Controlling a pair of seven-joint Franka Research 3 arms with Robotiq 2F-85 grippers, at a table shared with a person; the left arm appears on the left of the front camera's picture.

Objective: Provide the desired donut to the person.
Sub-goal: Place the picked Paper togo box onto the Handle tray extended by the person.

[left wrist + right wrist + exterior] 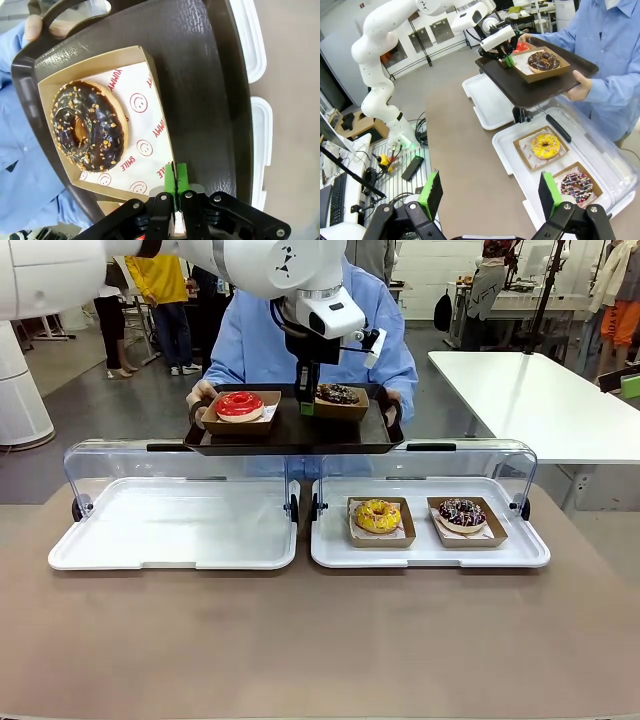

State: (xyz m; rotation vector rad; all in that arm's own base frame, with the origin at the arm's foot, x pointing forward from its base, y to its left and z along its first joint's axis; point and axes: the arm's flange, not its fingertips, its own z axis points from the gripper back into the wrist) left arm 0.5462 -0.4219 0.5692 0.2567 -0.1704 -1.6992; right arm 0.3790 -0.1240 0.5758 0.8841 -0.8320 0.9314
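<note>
My left tool point(307, 405) is pressed shut on the near rim of a cardboard box point(150, 107) holding the chocolate donut point(89, 126) with nut crumbs. The wrist view shows the green pads pinching that thin wall; the fingertips themselves are partly hidden behind the tool's black body. The box sits on a dark tray point(290, 435) that the person point(260, 340) in a light blue shirt holds beyond the far edge of the tabletop point(300, 640); the person's hands are visible gripping the tray's sides. A red-glazed donut point(240, 405) sits in a second box on the tray's left part. My right tool point(490, 192) hangs with its fingers spread wide, holding nothing, over the tabletop's right side.

I count four donuts: two on the held tray, and two on the right white tray point(430, 555), a yellow donut point(378, 516) and a dark sprinkled donut point(462, 513). The left white tray point(175, 530) is beside it. Both have clear lids swung up.
</note>
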